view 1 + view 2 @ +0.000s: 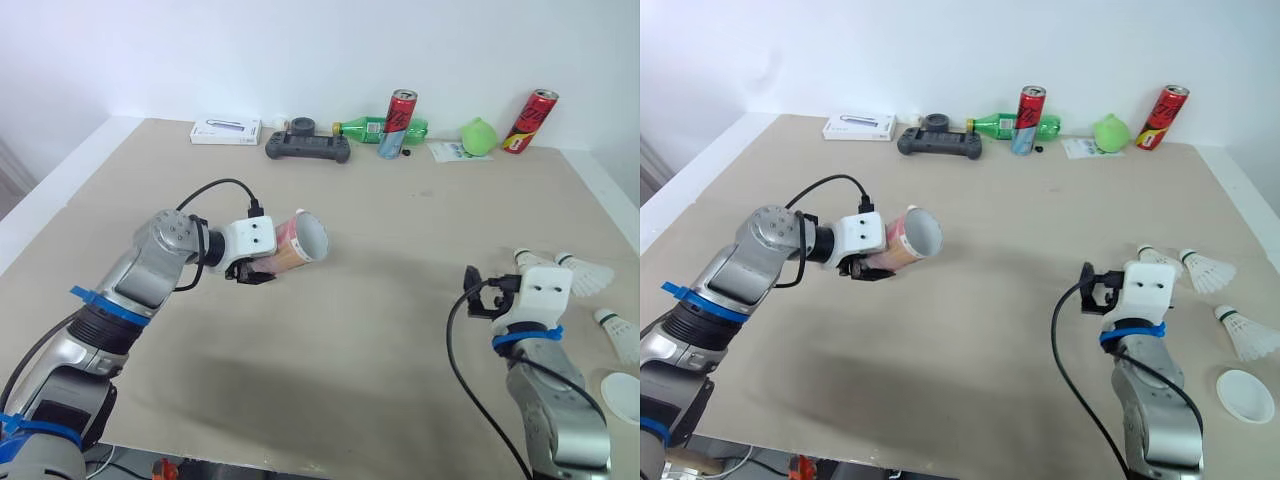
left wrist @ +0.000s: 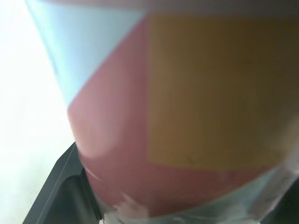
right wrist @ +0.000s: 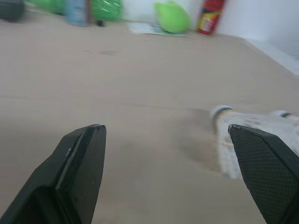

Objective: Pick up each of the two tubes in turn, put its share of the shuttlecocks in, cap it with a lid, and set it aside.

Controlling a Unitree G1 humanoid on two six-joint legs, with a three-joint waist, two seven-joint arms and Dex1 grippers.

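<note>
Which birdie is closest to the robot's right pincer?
The shuttlecock peeking out just behind the right pincer; the other two lie farther right.

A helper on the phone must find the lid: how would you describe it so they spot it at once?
On the table, look to the right edge near the front corner, where three shuttlecocks lie. The lid sits nearest the front, just before the last shuttlecock. It alone is a flat round white disc, no feathers.
</note>
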